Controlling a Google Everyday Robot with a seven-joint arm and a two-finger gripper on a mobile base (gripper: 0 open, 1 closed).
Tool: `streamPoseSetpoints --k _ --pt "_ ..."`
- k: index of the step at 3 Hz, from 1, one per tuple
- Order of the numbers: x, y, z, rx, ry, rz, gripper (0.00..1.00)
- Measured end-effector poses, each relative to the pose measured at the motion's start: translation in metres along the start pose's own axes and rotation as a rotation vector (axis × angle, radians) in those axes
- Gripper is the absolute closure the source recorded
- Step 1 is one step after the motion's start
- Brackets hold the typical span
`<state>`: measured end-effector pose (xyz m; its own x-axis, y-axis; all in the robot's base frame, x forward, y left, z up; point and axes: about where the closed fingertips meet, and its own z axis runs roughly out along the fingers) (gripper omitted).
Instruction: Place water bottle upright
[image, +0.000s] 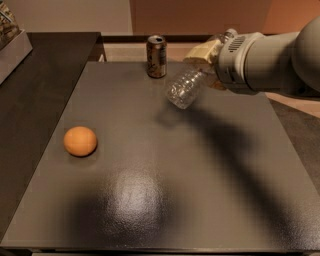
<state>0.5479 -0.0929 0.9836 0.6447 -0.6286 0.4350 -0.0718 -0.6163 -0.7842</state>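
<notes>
The water bottle (184, 88) is a clear ribbed plastic bottle, held tilted in the air above the far right part of the dark table (150, 165). Its base points down and left; its cap end sticks out past the top of the gripper. My gripper (205, 62) comes in from the right on a thick grey arm and is shut on the bottle's upper part. The bottle's shadow falls on the table just below it.
A brownish drink can (156, 56) stands upright at the table's far edge, left of the bottle. An orange (80, 141) lies on the left side of the table. A darker counter (40, 80) adjoins on the left.
</notes>
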Motion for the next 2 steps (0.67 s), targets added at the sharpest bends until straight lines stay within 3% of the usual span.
streamPoseSetpoints --k 1,2 --pt "-0.004 -0.002 0.016 0.048 0.014 -0.104 1.00" --pt "-0.012 -0.012 0.019 0.086 0.070 -0.244 1.00"
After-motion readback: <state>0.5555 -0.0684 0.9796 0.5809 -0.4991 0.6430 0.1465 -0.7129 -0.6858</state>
